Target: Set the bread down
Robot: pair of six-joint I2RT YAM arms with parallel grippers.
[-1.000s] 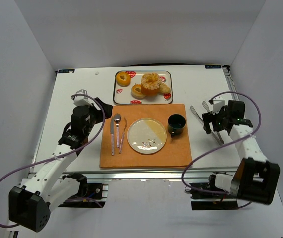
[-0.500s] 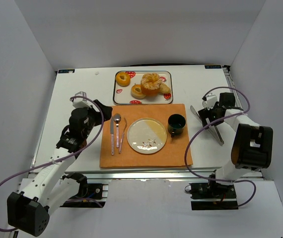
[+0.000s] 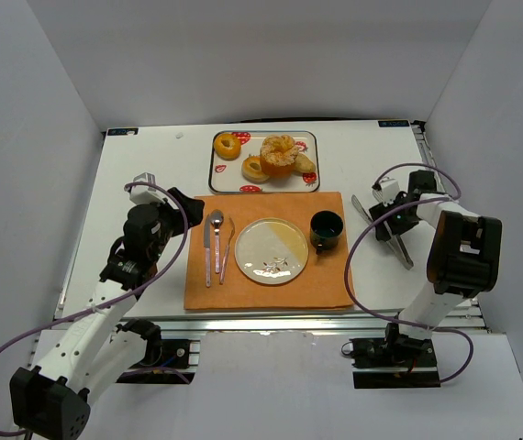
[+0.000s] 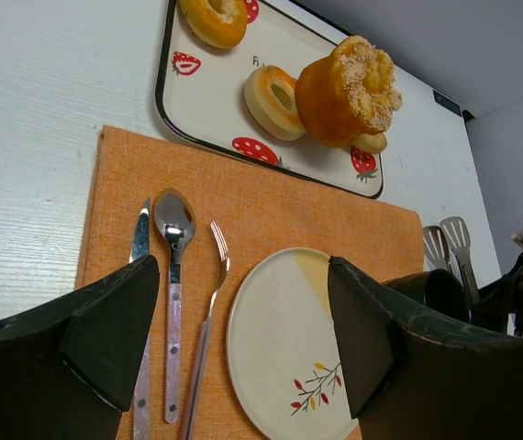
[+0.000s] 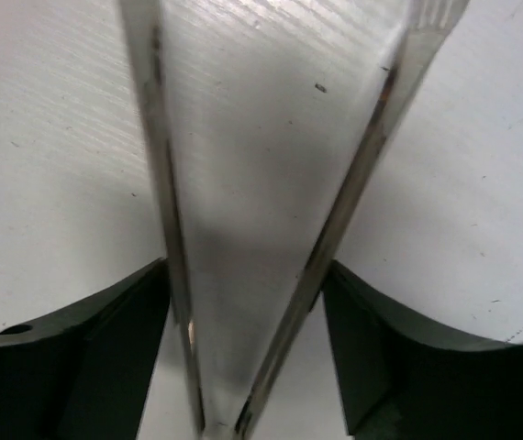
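Right claw (image 5: 243, 275), jaws open, straddles the silver metal tongs (image 5: 361, 174) crosswise to their length; the golden breads (image 3: 280, 154) lie well to its left.

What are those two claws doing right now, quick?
Left gripper: open, holding nothing.
Right gripper: open, jaws either side of the tongs; whether it grips them cannot be told.

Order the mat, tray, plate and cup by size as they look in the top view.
Largest to smallest:
1. mat
2. tray
3. plate
4. cup
No two look alike in size.
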